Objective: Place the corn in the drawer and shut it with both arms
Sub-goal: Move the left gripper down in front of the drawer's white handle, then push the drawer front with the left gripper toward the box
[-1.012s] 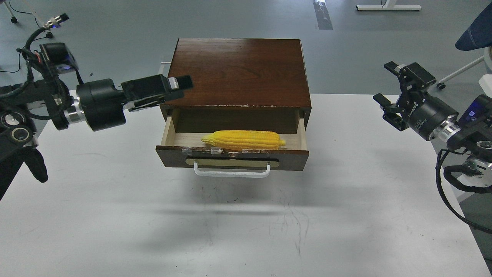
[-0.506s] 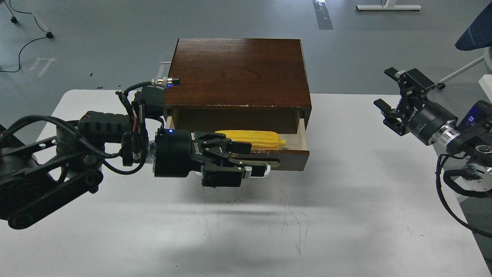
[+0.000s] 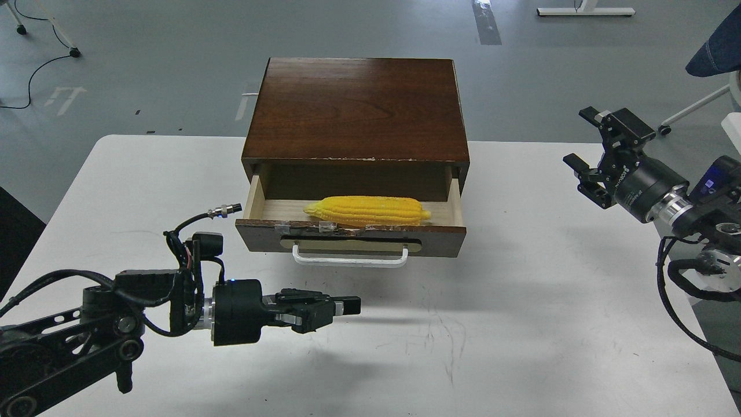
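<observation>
Corn (image 3: 367, 210) in open drawer (image 3: 349, 238); left hand (image 3: 346, 306) seemingly closed, empty, clear of handle (image 3: 349, 258).

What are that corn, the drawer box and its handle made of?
The corn looks like plush fabric: uniformly bright yellow, fuzzy, with puffy kernel rows. The box seems to be dark-stained wood or veneer with a slight sheen; grain shows, and its front top edge is chipped pale. The drawer is pale bare wood inside. The handle is a glossy white bar, plastic or painted metal; I cannot tell which.
</observation>
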